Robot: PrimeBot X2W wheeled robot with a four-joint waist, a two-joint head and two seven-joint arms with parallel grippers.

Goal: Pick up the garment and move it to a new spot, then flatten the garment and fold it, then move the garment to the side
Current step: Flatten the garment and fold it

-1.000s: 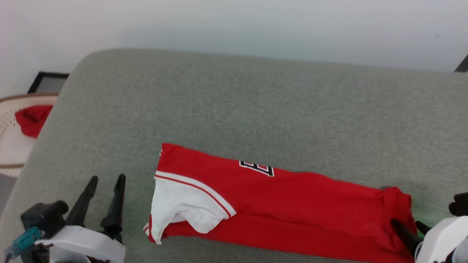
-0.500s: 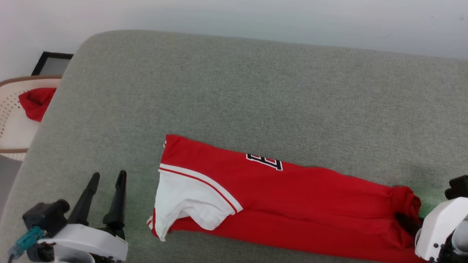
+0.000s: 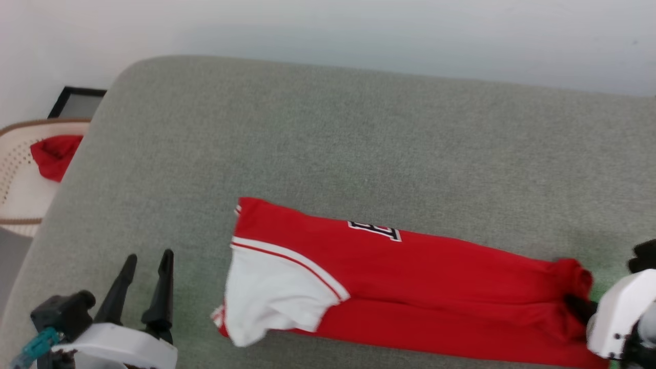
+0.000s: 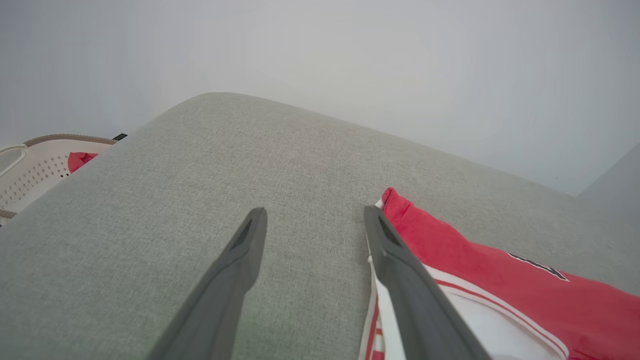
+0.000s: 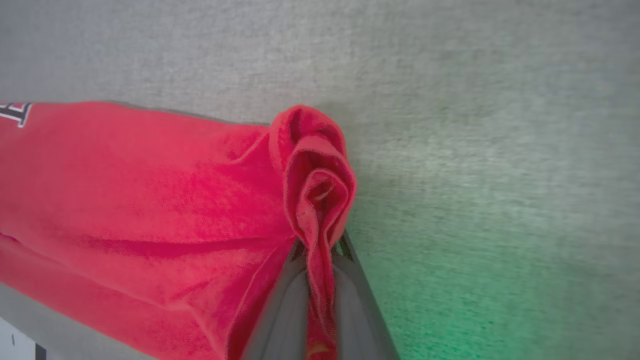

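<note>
**Figure.** We see the red jersey-style T-shirt with white short sleeves [image 3: 420, 277] folded into a long band on the grey fabric-covered surface [image 3: 359, 128]. It lies close along the near edge, with the white sleeve at its left end. The right gripper [image 5: 320, 243] has its two dark fingers clamped on a bunched red fold at the band's right end. The left gripper [image 3: 148, 254] sits near the surface's near-left corner, just beside the sleeve end, its fingers spread apart and holding nothing. Beyond the left edge we note a pale perforated basket [image 3: 15, 169] containing a small red cloth [image 3: 54, 156].
</note>
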